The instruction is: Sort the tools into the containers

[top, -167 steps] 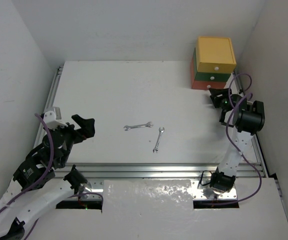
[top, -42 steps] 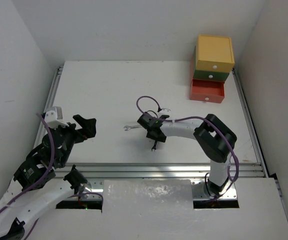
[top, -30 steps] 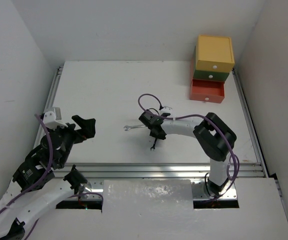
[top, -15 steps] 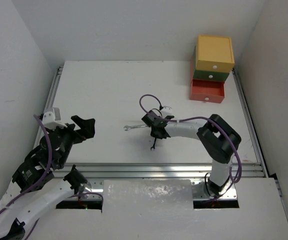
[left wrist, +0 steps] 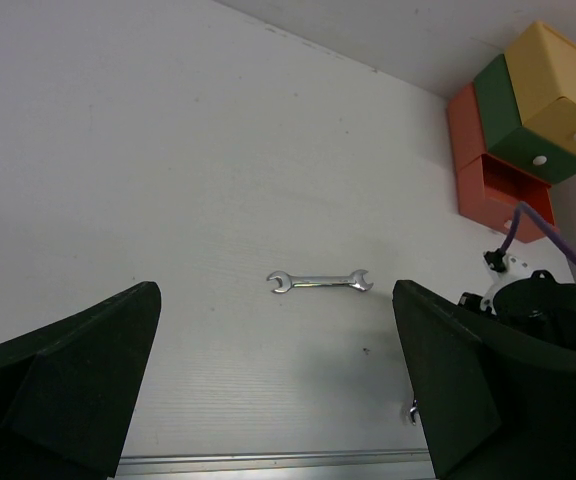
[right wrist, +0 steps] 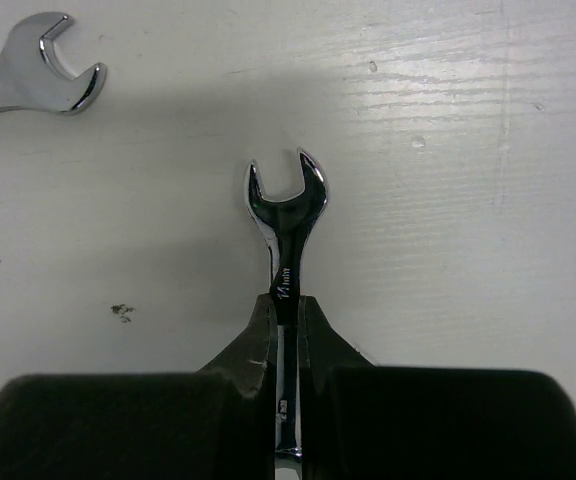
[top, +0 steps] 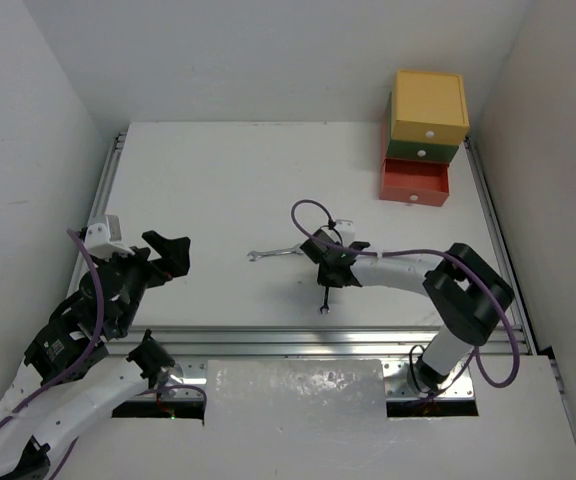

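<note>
Right gripper (right wrist: 285,318) is clenched on a silver wrench (right wrist: 286,215). The pads pinch the flat shank edge-on, so the open-jaw head sticks out ahead of the fingers (right wrist: 255,345). It's a thin flat tool, so a pinch across the shank is probably the only hold that works off a flat table (top: 198,190). In the top view the wrench hangs from the gripper near the table's mid-front, its tail end pointing toward the near edge; cannot tell if it is clear of the surface or just touching. Second wrench (top: 276,253) lies flat on the table just left of the gripper, apart from the held one and untouched, so it needs its own trip. The containers are stacked at the far right corner: yellow drawer (top: 430,103) on top and green drawer (top: 423,150) in the middle, both shut. Orange-red drawer (top: 414,182) at the bottom is pulled out toward the arms, presumably so a tool can drop in from above; its contents are not readable. The held wrench is well apart from that drawer, so the step in hand looks like carry to the open drawer, then release. Left gripper (top: 172,255) is spread wide and holds nothing. It sits at the left side, well away from both wrenches, likely to keep out of the right arm's path.
</note>
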You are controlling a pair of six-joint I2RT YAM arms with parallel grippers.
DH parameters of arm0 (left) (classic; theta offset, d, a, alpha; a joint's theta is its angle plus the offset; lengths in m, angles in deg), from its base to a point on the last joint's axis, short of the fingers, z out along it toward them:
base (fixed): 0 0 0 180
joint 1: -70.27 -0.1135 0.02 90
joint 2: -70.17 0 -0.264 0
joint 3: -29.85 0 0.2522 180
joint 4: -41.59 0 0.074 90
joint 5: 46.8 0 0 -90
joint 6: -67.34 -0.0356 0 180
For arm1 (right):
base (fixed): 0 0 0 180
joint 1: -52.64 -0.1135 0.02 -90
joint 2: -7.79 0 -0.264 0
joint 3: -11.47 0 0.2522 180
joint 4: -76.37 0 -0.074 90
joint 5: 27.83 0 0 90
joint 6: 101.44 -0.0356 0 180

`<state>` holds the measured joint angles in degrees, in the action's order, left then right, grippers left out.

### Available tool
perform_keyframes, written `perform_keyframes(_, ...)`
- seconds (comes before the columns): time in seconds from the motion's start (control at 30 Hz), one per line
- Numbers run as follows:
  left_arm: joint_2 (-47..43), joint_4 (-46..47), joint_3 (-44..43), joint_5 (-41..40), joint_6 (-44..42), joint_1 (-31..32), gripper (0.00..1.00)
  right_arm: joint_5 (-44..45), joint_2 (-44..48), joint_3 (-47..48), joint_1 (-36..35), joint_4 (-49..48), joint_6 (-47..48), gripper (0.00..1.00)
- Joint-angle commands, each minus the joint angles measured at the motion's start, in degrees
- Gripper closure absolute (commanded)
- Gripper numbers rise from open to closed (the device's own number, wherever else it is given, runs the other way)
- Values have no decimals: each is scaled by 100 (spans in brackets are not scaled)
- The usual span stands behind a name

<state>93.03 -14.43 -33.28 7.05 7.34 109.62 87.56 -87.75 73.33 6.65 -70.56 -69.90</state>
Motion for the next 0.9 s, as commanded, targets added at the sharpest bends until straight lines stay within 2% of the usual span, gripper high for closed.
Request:
perform_keyframes(0.0,9,157,-12,-7,-29,-7,0,168,352,112,64,-6,98,100)
perform_keyframes(0.17,-9,165,-3,-16,-20,-7,0,230,686,147,363,160,-25,100)
perform_keyframes(0.37,0,165,-3,-25,-20,-7,0,186,1310,349,1276,239,-315,100)
perform_keyframes(0.47,18,157,-12,-25,-20,-7,0,326,1372,918,1856,546,-718,100)
perform_keyframes(0.57,26,157,-3,-33,-20,2,0,160,1197,1377,2759,662,-1525,100)
perform_keyframes(0.7,18,157,-3,-25,-12,2,0,107,670,1983,3489,609,-2368,100)
perform_keyframes(0.87,9,157,-3,-25,-20,2,0,212,-6,2458,4185,-22,-2926,100)
